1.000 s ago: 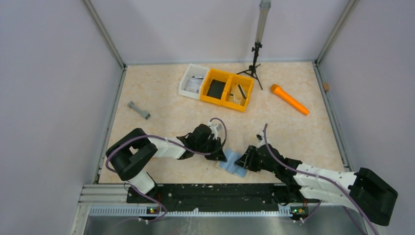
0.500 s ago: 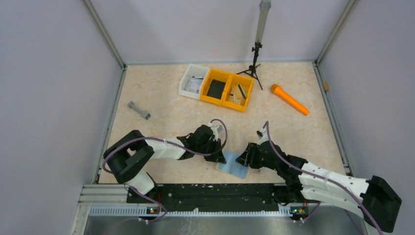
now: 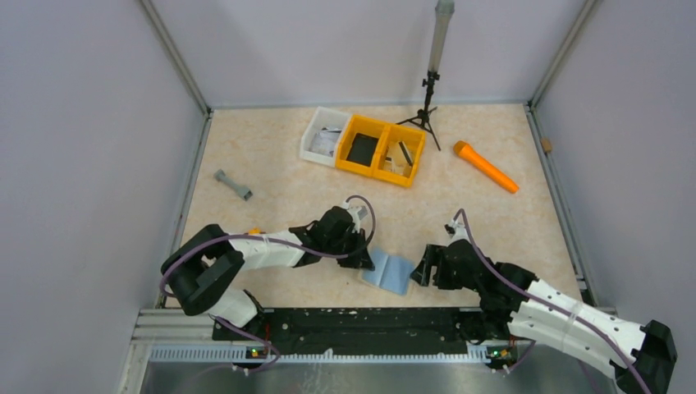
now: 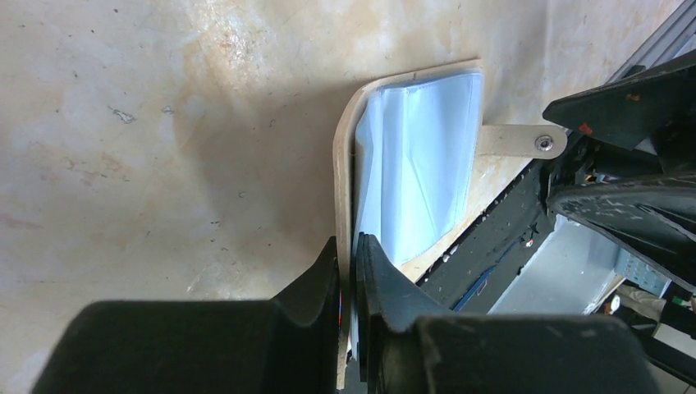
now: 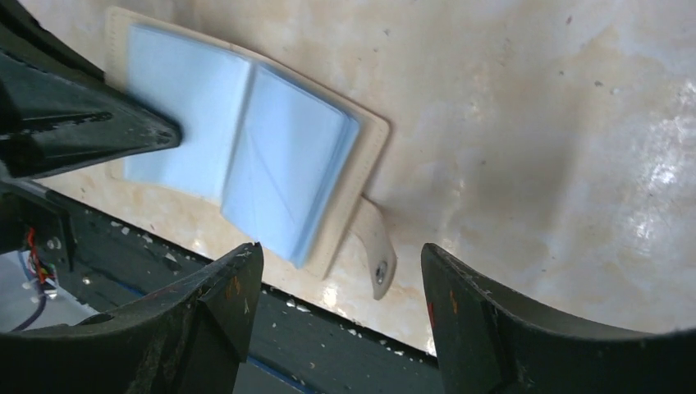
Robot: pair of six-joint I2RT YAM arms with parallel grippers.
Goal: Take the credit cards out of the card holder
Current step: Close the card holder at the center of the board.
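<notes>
Right tool (image 5: 338,267) backed off card holder (image 5: 246,156) — jaws wide, left tool (image 4: 351,250) clamped on its edge

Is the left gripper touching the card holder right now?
Touching. The left wrist view shows the left gripper pinched shut on the near edge of the card holder, with no gap.

With left pincer (image 4: 353,244) clamped, right pincer (image 5: 338,256) gapes wide

Bright, even overhead light; glare patches on the table (image 5: 657,176), soft shadows; wrist close-ups look slightly blurred
</notes>
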